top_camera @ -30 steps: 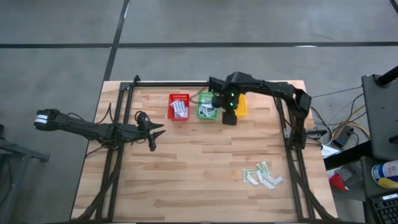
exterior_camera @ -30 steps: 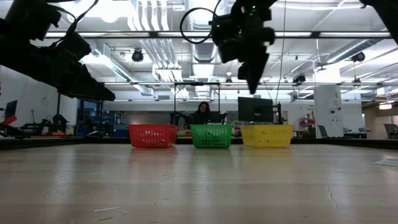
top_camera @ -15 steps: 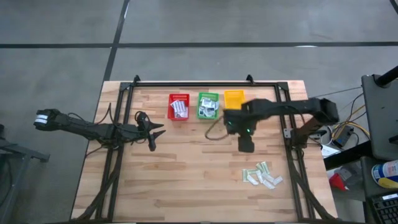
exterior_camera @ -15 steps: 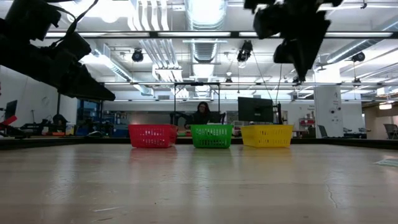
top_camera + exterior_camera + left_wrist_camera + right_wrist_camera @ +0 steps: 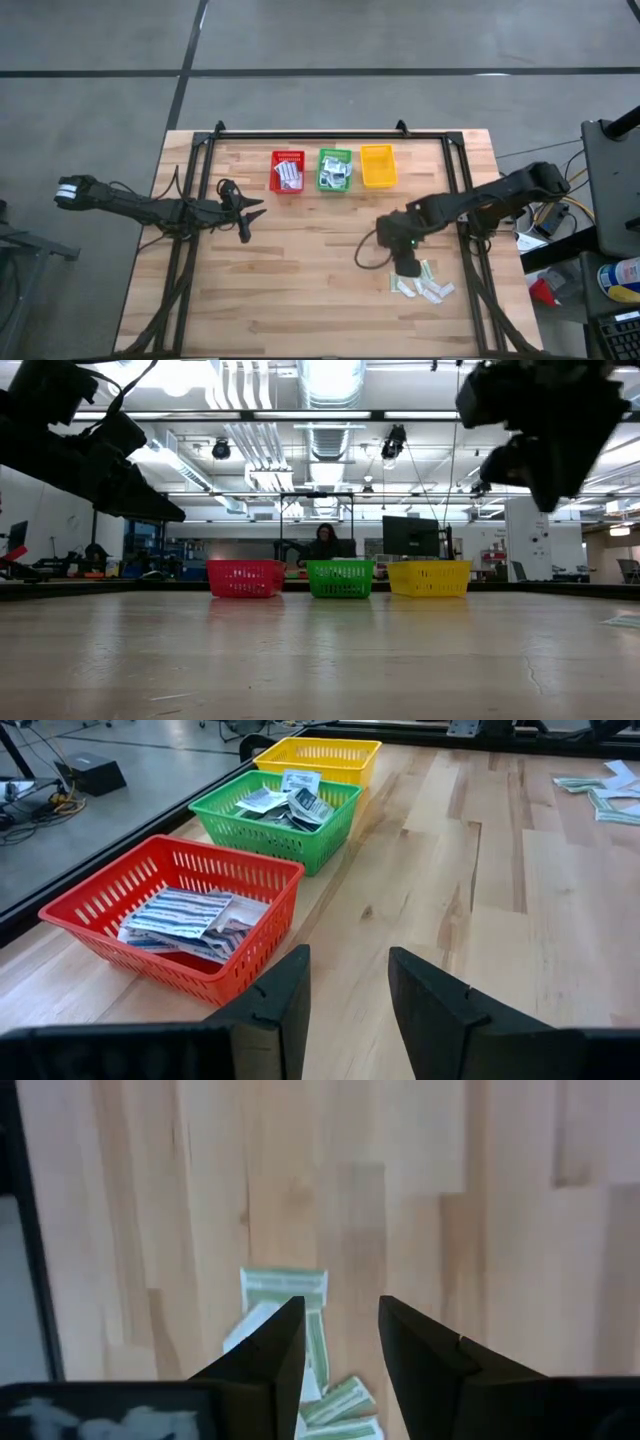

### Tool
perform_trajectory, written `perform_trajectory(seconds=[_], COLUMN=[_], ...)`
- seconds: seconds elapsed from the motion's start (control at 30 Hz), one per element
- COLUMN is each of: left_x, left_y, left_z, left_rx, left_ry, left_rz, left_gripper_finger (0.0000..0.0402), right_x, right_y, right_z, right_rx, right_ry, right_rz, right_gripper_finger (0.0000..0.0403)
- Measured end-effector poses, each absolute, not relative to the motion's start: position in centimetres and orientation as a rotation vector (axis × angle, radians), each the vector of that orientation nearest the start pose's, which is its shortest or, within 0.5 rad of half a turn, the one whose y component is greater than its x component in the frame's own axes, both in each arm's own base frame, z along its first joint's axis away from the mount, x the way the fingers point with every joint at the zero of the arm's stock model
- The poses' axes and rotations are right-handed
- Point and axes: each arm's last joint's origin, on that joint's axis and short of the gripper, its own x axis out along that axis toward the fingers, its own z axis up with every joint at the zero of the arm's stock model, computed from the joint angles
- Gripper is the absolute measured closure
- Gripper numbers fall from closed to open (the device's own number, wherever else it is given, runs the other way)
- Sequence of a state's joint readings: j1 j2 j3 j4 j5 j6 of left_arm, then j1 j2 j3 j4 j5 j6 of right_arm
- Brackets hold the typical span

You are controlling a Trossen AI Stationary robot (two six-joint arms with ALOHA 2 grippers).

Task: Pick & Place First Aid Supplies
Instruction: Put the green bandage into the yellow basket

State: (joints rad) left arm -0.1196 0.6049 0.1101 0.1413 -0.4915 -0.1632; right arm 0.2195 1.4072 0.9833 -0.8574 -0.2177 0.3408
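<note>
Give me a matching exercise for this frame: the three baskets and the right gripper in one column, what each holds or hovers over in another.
1. red basket
2. green basket
3. yellow basket
4. right gripper

a. no packets visible
b. above the loose green-beige strips
c. oblong blue-striped packets
d. small square packets

Pairs: 1-c, 2-d, 3-a, 4-b
</note>
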Motion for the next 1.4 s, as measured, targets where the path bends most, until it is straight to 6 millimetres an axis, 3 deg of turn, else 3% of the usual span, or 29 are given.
perform_trajectory(seconds=[0.27, 0.67, 1.13, 1.4], left_x=[13.5, 13.5, 13.5, 13.5], left_y=[-0.2, -0.2, -0.2, -0.3], left_z=[15.8, 15.8, 15.8, 15.8], left_rx=[-0.055, -0.075, -0.076, -0.085], left_ry=[0.308, 0.304, 0.303, 0.302], left_rz=[0.395, 0.398, 0.397, 0.397], left_gripper_finger=[0.0268, 0.0268, 0.0268, 0.0268], right_x=[23.4, 23.5, 23.0, 23.9], right_y=[6.9, 8.4, 9.0, 9.9], right_z=[19.8, 18.6, 17.3, 14.4], right_rx=[0.270, 0.230, 0.248, 0.229], right_ry=[1.374, 1.279, 1.294, 1.370], right_rz=[0.169, 0.257, 0.253, 0.242], right_gripper_finger=[0.0282, 0.0298, 0.0305, 0.0288])
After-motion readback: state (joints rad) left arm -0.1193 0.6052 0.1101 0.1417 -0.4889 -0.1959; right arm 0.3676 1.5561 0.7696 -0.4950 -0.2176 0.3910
